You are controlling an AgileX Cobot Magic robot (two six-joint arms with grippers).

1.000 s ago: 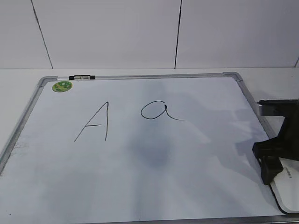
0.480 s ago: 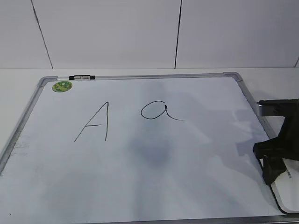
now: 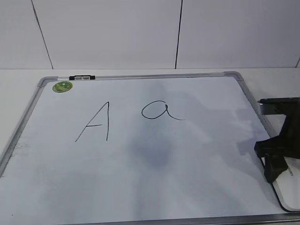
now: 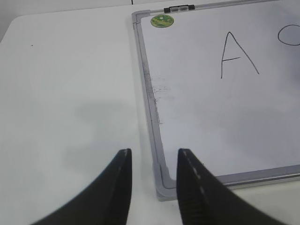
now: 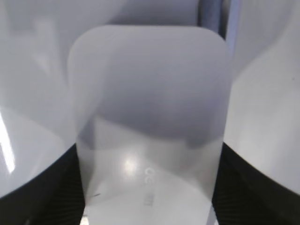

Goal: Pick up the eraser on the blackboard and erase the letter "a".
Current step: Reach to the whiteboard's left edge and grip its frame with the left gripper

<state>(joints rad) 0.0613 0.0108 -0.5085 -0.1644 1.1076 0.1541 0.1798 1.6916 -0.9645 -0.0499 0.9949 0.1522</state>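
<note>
The blackboard (image 3: 197, 159) lies flat on the table. The letter "a" (image 3: 159, 111) is written near its middle, and only its left edge shows in the left wrist view (image 4: 290, 35). The white eraser (image 3: 288, 191) lies at the board's near right corner. My right gripper (image 3: 274, 168) is down over it. In the right wrist view the eraser (image 5: 150, 103) fills the space between the jaws (image 5: 149, 150), and both black fingers touch its sides. My left gripper (image 4: 152, 157) is open and empty above the board's near left corner (image 4: 164, 187), out of the exterior view.
A capital "A" (image 3: 96, 123) stands left of the "a". A green sticker (image 3: 62, 86) and a small black-and-clear clip (image 3: 82, 78) sit at the board's far left edge. White table (image 4: 70, 93) lies left of the board. A white wall stands behind.
My right gripper has barely moved over the eraser. The board has shifted by a few pixels. The left arm is out of the exterior view throughout.
</note>
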